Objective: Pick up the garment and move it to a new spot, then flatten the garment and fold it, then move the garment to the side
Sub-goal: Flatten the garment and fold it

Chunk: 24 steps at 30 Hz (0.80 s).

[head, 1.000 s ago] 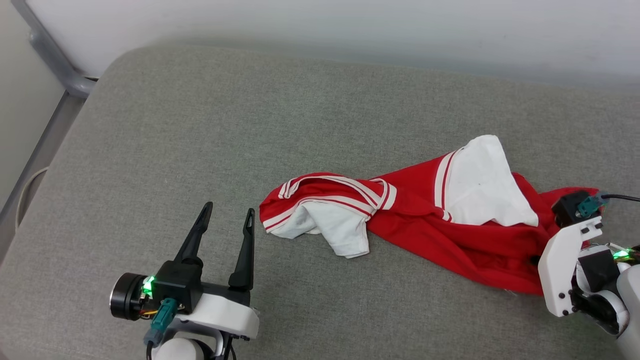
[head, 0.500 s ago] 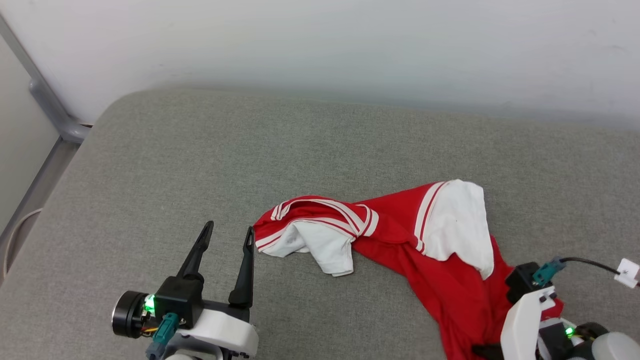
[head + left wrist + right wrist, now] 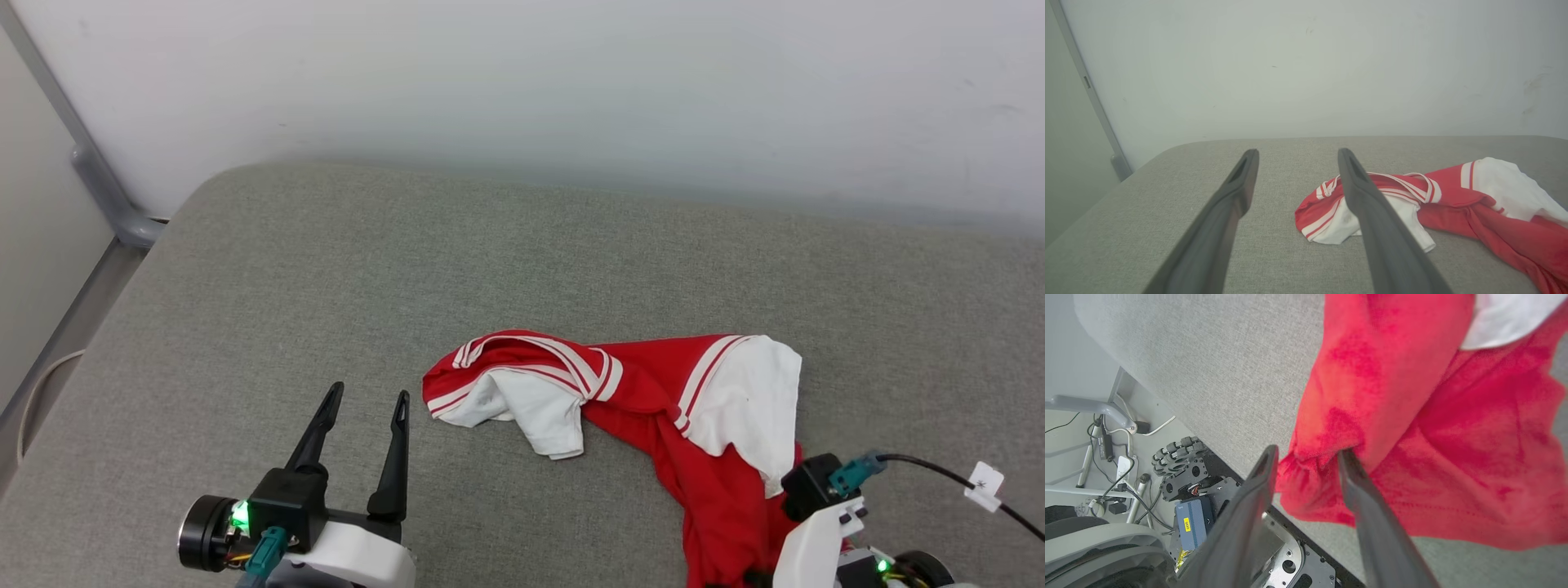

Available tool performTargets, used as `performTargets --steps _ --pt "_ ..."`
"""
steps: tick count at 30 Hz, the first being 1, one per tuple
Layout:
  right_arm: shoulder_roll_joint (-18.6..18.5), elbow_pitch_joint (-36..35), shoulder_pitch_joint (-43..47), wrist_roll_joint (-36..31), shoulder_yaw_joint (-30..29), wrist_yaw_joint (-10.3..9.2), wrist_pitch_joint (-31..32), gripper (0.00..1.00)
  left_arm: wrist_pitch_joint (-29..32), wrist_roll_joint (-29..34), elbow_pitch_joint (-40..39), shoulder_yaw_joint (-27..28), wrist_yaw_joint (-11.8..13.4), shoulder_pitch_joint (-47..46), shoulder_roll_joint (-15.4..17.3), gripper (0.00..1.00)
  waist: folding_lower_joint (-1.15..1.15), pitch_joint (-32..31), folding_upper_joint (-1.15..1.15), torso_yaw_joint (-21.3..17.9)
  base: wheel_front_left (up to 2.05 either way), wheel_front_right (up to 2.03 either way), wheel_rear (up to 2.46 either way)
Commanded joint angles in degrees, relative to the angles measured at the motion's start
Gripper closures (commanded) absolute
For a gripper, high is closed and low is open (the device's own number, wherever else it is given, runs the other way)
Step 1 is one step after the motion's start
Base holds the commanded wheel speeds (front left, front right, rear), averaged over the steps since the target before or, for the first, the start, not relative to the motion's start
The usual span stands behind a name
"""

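Observation:
The garment (image 3: 653, 384) is a red shirt with white sleeves and striped trim, lying crumpled on the grey padded surface (image 3: 326, 269), right of centre. Its red body trails down to the near edge, where my right wrist (image 3: 816, 531) stands over it. In the right wrist view my right gripper (image 3: 1308, 453) has its fingers apart, with a bunched fold of the garment (image 3: 1412, 437) lying between them and against one finger. My left gripper (image 3: 366, 396) is open and holds nothing, just left of the striped collar end. The left wrist view shows the left gripper (image 3: 1298, 153) beside the garment (image 3: 1453, 196).
A pale wall runs along the far side. A grey metal pipe (image 3: 106, 196) stands off the left corner. Past the near edge, the right wrist view shows the robot's base with wheels (image 3: 1180, 457) and cables on the floor. Bare grey surface lies left and behind.
The head camera has shifted. The garment's red end was drawn toward the near edge by my right gripper, whose fingers have now parted. The left gripper stays open beside the collar.

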Motion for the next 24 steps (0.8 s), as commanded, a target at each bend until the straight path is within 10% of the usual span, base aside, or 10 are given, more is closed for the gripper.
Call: performTargets --steps 1,12,24 --pt "0.2 -1.0 -0.3 0.0 -1.4 -0.02 0.4 0.0 -0.1 0.3 0.0 0.3 0.0 0.7 -0.1 0.0 0.0 -0.1 0.0 -0.2 0.0 0.0 0.0" --pt "-0.4 -8.5 -6.6 -0.3 -12.8 -0.02 12.0 0.0 -0.1 0.7 0.6 0.0 -0.4 -0.3 -0.1 0.0 0.0 1.5 0.0 -0.3 0.0 0.0 0.0" --pt "2.2 6.2 -24.6 -6.2 -22.5 -0.02 17.3 0.0 -0.1 0.3 0.1 -1.1 -0.5 -4.6 -0.1 0.0 0.0 8.7 0.0 2.8 0.0 0.0 0.0"
